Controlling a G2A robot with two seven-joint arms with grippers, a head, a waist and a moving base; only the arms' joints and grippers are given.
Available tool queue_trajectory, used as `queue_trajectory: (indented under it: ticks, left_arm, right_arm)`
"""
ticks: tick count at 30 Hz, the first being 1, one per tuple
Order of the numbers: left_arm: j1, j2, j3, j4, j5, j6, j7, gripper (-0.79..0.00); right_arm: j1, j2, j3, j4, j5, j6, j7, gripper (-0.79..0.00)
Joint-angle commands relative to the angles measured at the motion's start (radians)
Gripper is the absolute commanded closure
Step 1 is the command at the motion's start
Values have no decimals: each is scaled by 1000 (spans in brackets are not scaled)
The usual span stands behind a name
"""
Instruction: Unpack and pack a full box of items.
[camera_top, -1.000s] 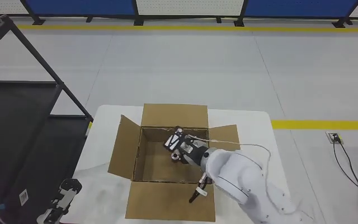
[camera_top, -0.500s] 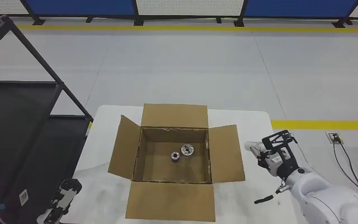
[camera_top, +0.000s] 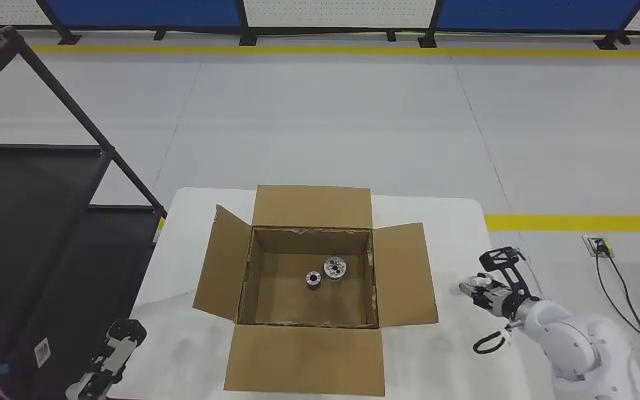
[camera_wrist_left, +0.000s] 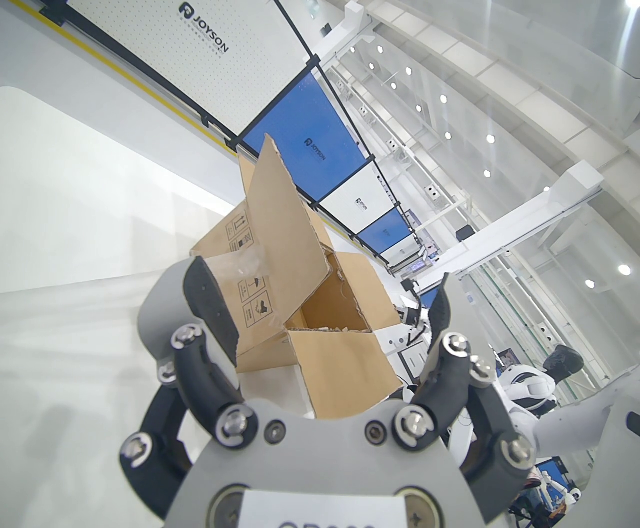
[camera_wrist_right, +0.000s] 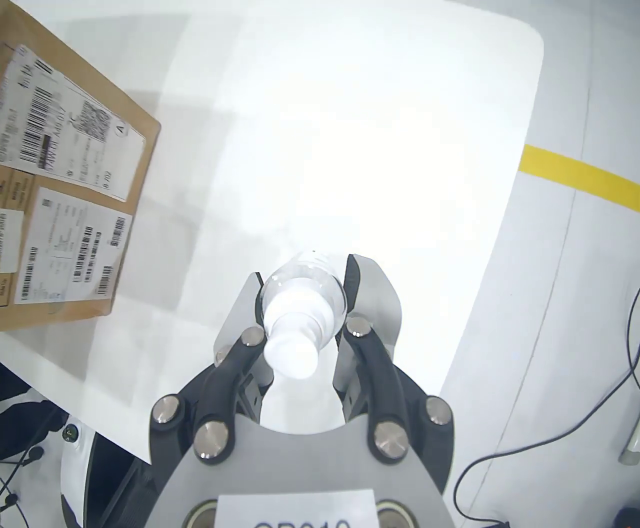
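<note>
**Table** (camera_top: 455, 230): white, carrying all the task's things.

**Cardboard box** (camera_top: 312, 207): at mid-table, all four flaps folded outward, interior open from above. Judged stiff in the walls but weak in the flaps, which would bend if used as a handle.

**Right arm** (camera_top: 560, 345): over the table's right part, its jaws clamped on the bottle.

**Left arm** (camera_top: 112, 355): off the near left corner of the table, well apart from the box. Its jaws stand apart and hold nothing.

**Bottle** (camera_wrist_right: 295, 325): small, clear-walled, white cap toward the wrist. It is held right of the box and apart from it, gripped across the body just below the shoulder. Whether its base touches the table cannot be told. Judged light, smooth and thin-walled, so it is liable to slip or dent. A moderate grip on the body, as here, suits it better than one on the narrow neck.

**Two round parts** (camera_top: 335, 266), (camera_top: 313, 279): on the box floor, just beside each other. They look metallic, probably dense and rigid, and are best pinched across the rim.
</note>
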Motion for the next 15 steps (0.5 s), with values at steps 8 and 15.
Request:
queue_trajectory:
  ticks: [8,15]
  left_arm:
    - [0,0,0,0,0,0,0,-785]
    - [0,0,0,0,0,0,0,-785]
  right_arm:
    - [142,7,-87,151,-34,18,103,0]
    - [166,14,-105,171,-21,16,115,-785]
